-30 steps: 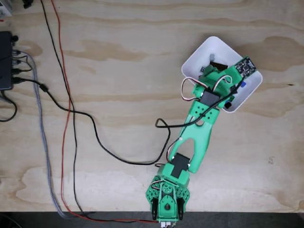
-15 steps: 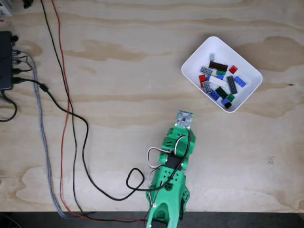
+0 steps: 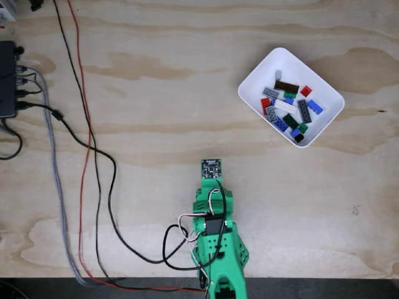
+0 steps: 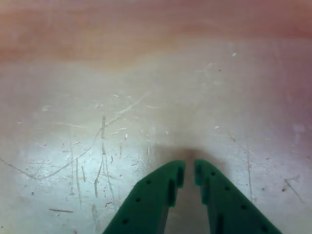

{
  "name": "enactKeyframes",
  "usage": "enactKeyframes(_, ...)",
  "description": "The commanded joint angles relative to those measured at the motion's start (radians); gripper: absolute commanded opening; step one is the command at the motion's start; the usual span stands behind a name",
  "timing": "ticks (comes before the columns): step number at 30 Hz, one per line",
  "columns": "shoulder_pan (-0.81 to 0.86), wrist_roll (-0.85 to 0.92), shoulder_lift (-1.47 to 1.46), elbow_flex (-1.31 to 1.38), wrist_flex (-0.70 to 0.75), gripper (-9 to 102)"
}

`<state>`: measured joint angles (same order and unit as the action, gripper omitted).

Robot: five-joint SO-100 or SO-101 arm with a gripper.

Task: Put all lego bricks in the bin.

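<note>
The white bin (image 3: 264, 70) sits at the upper right of the fixed view, holding several lego bricks (image 3: 288, 106) in blue, red, green, grey, white, brown and black. My green arm (image 3: 215, 232) is folded back at the bottom centre, well below and left of the bin, with a small circuit board (image 3: 211, 167) at its front end. In the other view my gripper (image 4: 190, 171) points at bare scratched wood. Its green fingers (image 4: 161, 195) are nearly touching, with nothing between them.
Black, red and grey braided cables (image 3: 93, 162) run down the left side of the plywood table and loop toward the arm's base. A black box (image 3: 7, 78) sits at the left edge. The table's front edge (image 3: 124, 279) runs along the bottom.
A second ago the arm reached over the bin and hid the bricks. It has since pulled back to the bottom centre, uncovering the bin, and swung slightly left.
</note>
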<state>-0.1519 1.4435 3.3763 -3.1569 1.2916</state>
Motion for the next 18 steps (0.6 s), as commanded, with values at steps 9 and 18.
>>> enactKeyframes(9,-0.046,0.029,-0.003,0.009,0.034,0)
enactKeyframes(18,-0.029,-0.071,-0.005,0.009,0.035,0)
